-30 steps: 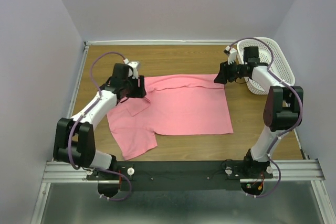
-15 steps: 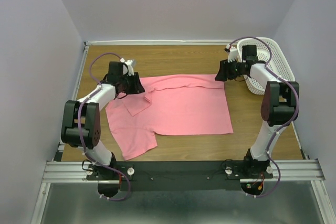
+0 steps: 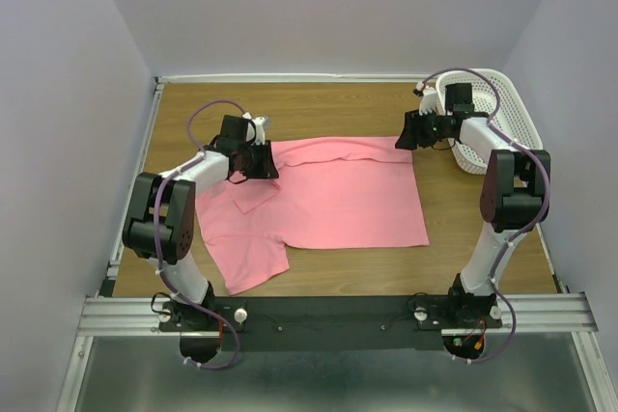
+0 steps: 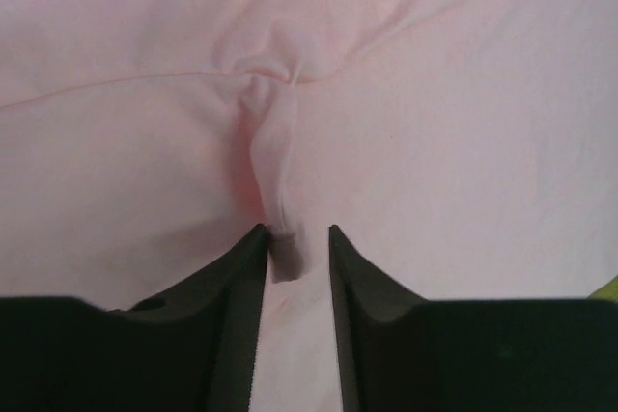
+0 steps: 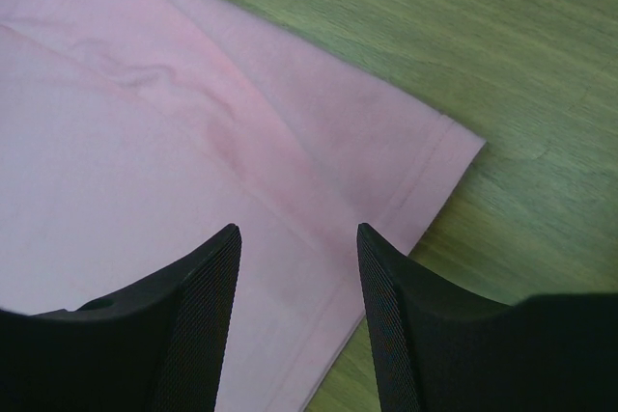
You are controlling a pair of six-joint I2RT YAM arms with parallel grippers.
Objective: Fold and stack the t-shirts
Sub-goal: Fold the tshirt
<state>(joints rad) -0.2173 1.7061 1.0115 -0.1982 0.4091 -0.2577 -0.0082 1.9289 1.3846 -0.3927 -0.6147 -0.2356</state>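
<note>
1. One salmon-pink t-shirt lies spread on the wooden table, roughly midway between the two arms. A sleeve juts toward the near left.
2. Its far edge runs from beyond the left gripper across to the right gripper. The right gripper sits at one far corner of the cloth; the left is over the cloth, in from the edges.
3. On the left wrist view, the left gripper has its jaws narrow and pressed down on the t-shirt. A raised ridge of cloth runs into the gap between them.
4. The ridge lies against one finger, with a sliver of space beside the other. Whether the cloth is truly pinched cannot be told.
5. Creases fan out from the top of that ridge across the fabric.
6. On the right wrist view, the right gripper has its jaws wide apart with nothing between them. It is poised over the stitched hem near a corner of the t-shirt, and bare wood shows just beyond that corner.
7. A white perforated plastic basket stands at the far right of the table, beside the right arm and apart from the cloth.
</note>
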